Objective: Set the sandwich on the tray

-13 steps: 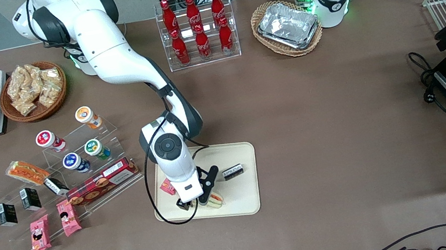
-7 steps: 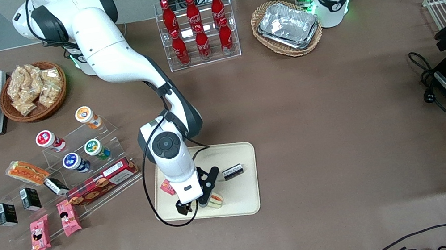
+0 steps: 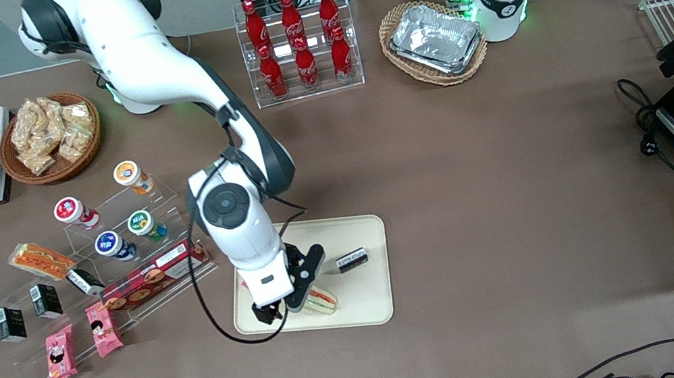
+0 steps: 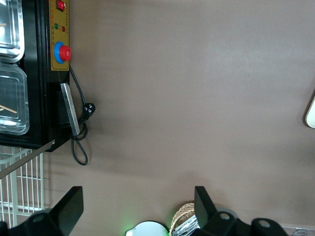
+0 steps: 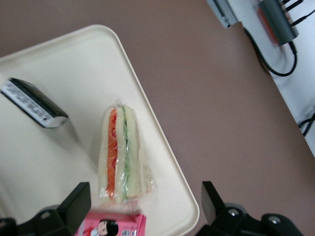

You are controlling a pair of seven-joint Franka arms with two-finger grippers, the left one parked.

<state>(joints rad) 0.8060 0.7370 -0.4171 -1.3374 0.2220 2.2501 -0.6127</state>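
Sandwich down on the tray, my gripper let go and above it.

My gripper (image 3: 285,307) is rising, released, well above the sandwich (image 5: 122,153), fingers (image 5: 74,204) spread wide and touching nothing. The sandwich lies on the tray (image 3: 375,302) in the lower middle of the front view, close to the rim nearest the camera, cut side up so the red and green stripes show. Beside it on the tray lie a small black packet (image 5: 32,103) and a pink snack pack (image 5: 114,226). I judge the placement done: the sandwich rests flat within the rim, apart from the black packet.
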